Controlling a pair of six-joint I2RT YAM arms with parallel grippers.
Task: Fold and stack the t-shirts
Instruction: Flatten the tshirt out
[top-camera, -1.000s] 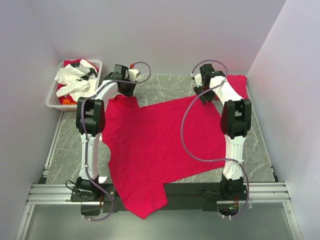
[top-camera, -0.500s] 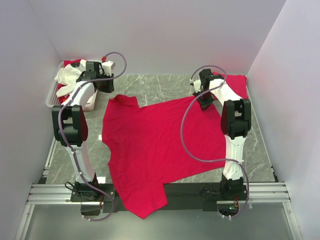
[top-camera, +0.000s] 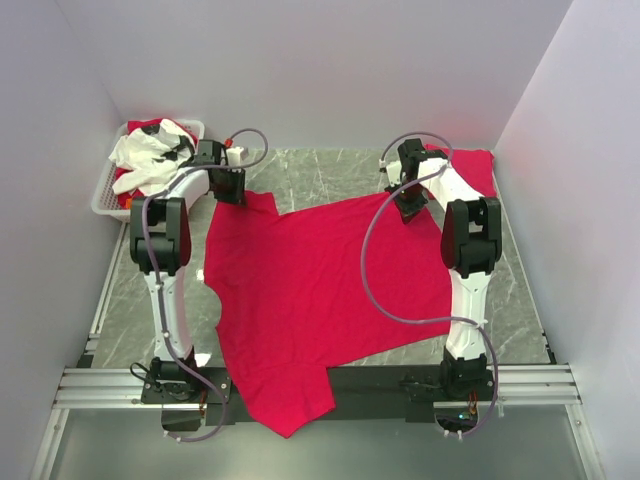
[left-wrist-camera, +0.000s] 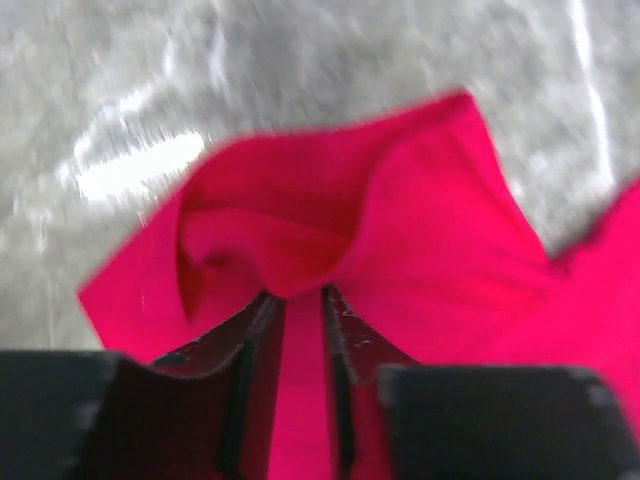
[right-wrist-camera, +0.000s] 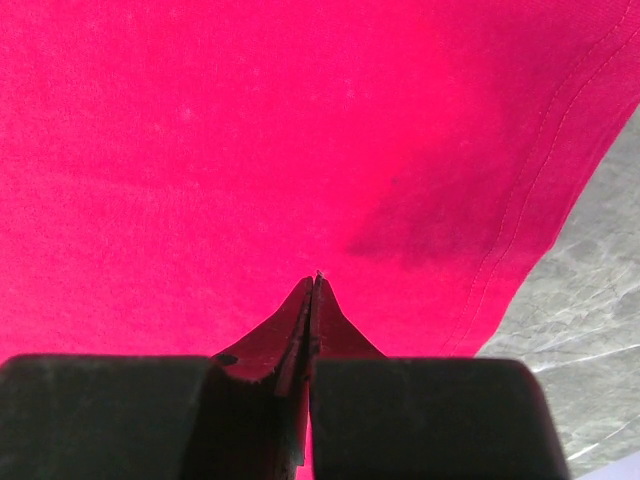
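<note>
A crimson t-shirt lies spread flat across the table, its lower corner hanging over the near edge. My left gripper is down on its far-left sleeve. In the left wrist view the gripper has its jaws a narrow gap apart, with a puckered fold of the sleeve between them. My right gripper rests on the shirt's far-right part near the hem. In the right wrist view that gripper is shut, tips pressed together on the cloth; whether it pinches any fabric does not show. A second t-shirt lies at the back right.
A white slotted basket stands at the back left with white and red cloth in it, close to the left arm. Grey marble tabletop shows between the two grippers. Walls close the table in on three sides.
The left arm swung out toward the basket and came back down onto the sleeve. Both sets of jaws narrowed; the right ones have closed fully. The shirt has hardly shifted.
</note>
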